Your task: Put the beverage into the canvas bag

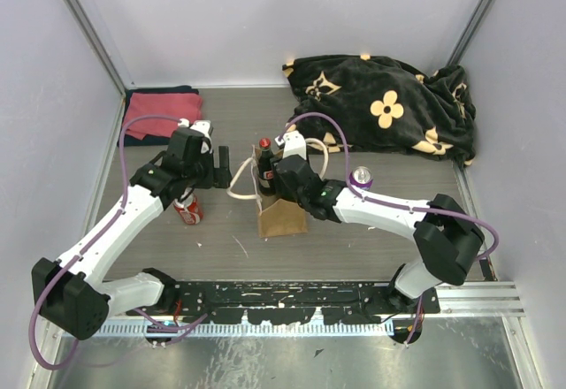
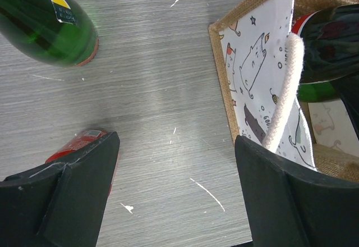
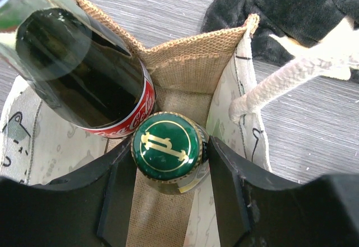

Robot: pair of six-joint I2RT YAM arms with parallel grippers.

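The green-capped bottle (image 3: 168,146) is upright in the mouth of the canvas bag (image 3: 193,50), gripped by the right jaws.
The right jaws are about half open and clamped on the bottle's neck just under the cap; how deep its base sits is hidden. Beside it in the bag, a dark cola bottle (image 3: 84,78) with a red label leans against the rim. The bag stands mid-desk with a white rope handle (image 2: 283,90) draped over its edge. The left jaws hang wide apart and empty just left of the bag, above the desk (image 2: 162,78). A red can (image 1: 188,210) and a green glass bottle (image 2: 47,25) are close by them. A purple-topped can (image 1: 362,177) is right of the bag, a black flowered blanket (image 1: 389,106) far right, and a folded red cloth (image 1: 164,106) far left.
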